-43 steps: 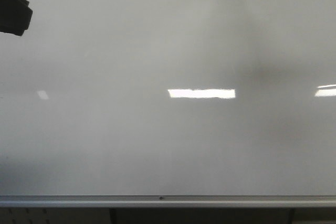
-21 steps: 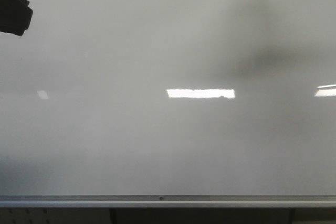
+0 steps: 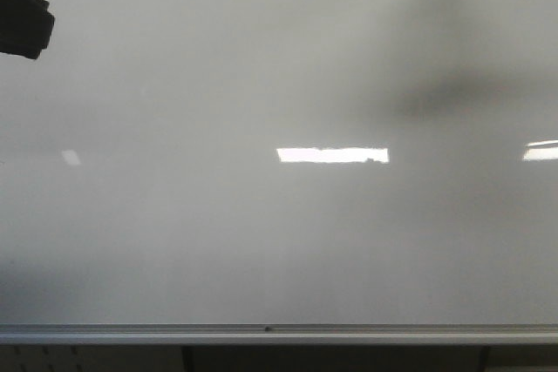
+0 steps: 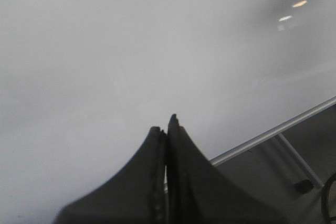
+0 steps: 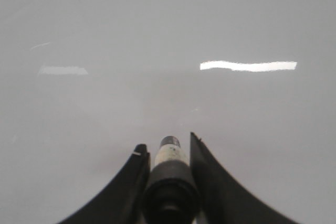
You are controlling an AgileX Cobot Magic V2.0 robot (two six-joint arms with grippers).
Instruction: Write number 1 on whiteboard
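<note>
We see no number 1 on the whiteboard [image 3: 261,241] yet. Right gripper [image 5: 169,148] pinches a marker [image 5: 170,156]; left gripper [image 4: 166,129] closed, empty. Risk: tip misses or skids, wavy stroke.

Pale grey-white glossy whiteboard [image 3: 218,241], silver rail [image 3: 279,334] at 6 o'clock, black fingers [image 5: 210,182], black-and-white marker [image 5: 170,169], dark grey shadow [image 3: 453,93] at 2 o'clock.

Glossy smooth whiteboard [image 3: 218,241] w/ brushed-metal rail [image 3: 131,334]; matt black fingers [image 5: 210,182]; marker [image 5: 170,174] w/ paper-like label
</note>
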